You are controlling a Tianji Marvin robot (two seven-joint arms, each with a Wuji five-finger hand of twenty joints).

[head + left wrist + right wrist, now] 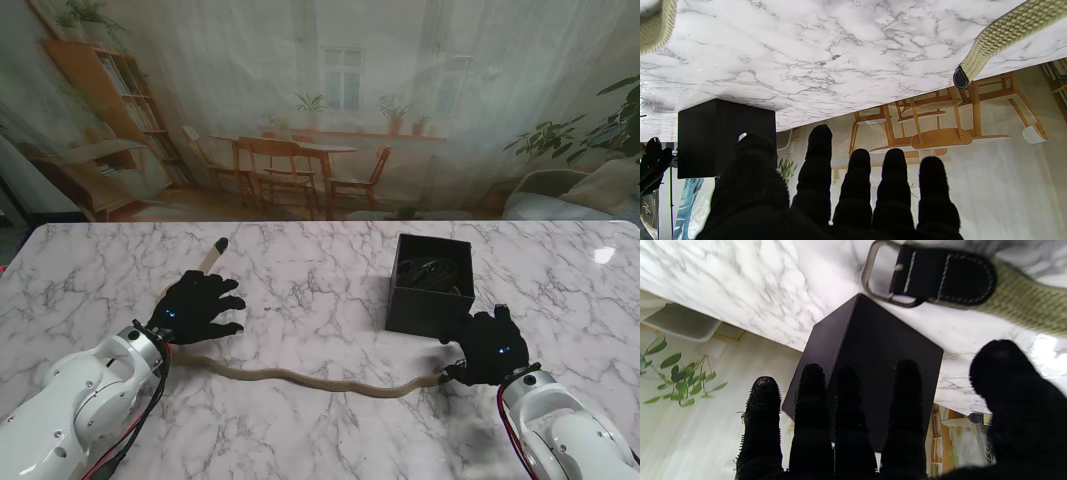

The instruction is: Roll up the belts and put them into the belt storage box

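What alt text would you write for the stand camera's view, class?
A tan woven belt lies stretched across a marble table, with the left hand and right hand open over its ends. An open black storage box sits beside the right hand.

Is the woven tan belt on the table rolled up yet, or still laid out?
Laid out. The woven tan belt runs unrolled across the marble table, from its tip near the left hand to the right hand.
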